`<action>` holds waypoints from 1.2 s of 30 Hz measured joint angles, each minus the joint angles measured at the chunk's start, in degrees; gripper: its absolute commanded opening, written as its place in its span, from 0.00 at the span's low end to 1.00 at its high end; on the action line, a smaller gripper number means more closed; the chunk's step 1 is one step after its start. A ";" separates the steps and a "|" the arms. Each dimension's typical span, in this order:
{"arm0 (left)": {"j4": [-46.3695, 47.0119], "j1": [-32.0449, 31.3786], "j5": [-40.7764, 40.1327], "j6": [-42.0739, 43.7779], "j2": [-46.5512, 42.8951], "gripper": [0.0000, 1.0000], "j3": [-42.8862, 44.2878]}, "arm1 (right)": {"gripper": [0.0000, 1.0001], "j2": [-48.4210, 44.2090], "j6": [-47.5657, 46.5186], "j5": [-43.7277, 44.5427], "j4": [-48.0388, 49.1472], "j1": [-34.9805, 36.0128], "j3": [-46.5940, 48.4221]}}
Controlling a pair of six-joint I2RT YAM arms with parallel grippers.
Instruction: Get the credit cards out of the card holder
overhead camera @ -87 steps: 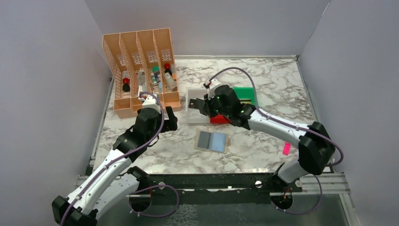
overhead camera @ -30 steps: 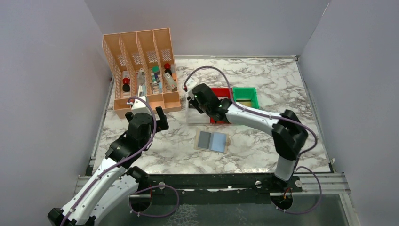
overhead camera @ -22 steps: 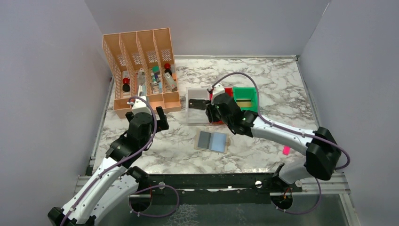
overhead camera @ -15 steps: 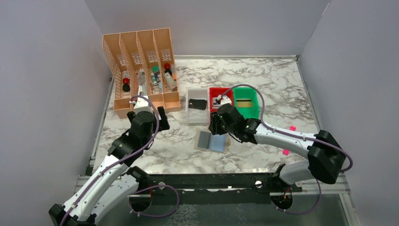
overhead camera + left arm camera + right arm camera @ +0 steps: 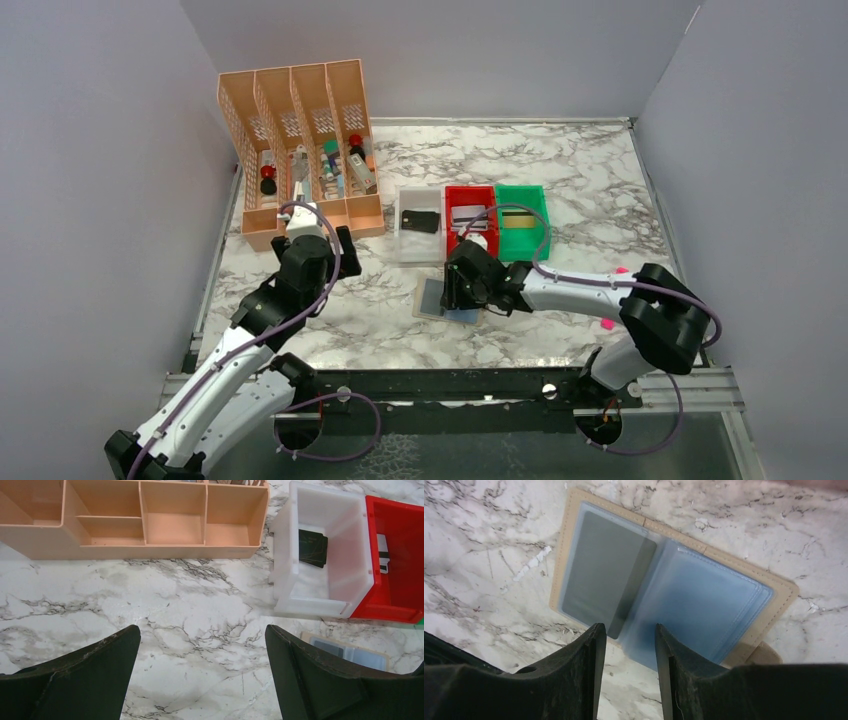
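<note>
**Right gripper over the open holder, cards in the bins**

The holder (image 5: pixel 704 600) lies open and flat on the marble table (image 5: pixel 560 170), just on the near side of the white bin (image 5: pixel 420 247) and the red bin (image 5: pixel 470 190), apart from both; its left panel looks dark grey behind the clear sleeve and its right panel pale blue, with the tan border showing all round; whether the dark patch is a card cannot be told.

The right gripper (image 5: pixel 625 635) hangs over the near edge of the holder at the fold between the panels; its fingers stand partly apart with nothing pinched between them, and the holder's surface shows through the gap; whether the tips touch the sleeve cannot be told.

The left gripper (image 5: pixel 202 628) is spread wide and empty above bare marble, left of the bins and on the near side of the orange organizer (image 5: pixel 145 525).

Black cards lie in the white bin; silver cards lie in the red bin; the striped card (image 5: pixel 517 220) lies in the green bin (image 5: pixel 522 189), at the right end of the row; the three bins stand side by side, touching.
</note>
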 measured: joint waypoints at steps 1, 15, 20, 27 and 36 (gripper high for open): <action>0.00 0.00 0.00 0.00 0.22 0.99 0.00 | 0.47 0.42 0.35 0.15 -0.33 0.17 0.04; 0.00 0.00 0.04 0.02 2.56 0.99 0.00 | 0.49 6.97 -0.39 4.39 -3.39 2.40 9.22; 0.00 0.00 0.04 0.02 2.62 0.99 0.00 | 0.53 10.88 -1.07 7.63 -6.05 3.48 13.27; 0.00 0.00 0.04 0.02 2.89 0.99 0.00 | 0.55 16.20 -0.87 11.93 -9.35 5.99 17.07; 0.00 0.00 0.04 0.02 2.84 0.99 0.00 | 0.22 17.51 0.92 16.48 -9.57 8.22 18.08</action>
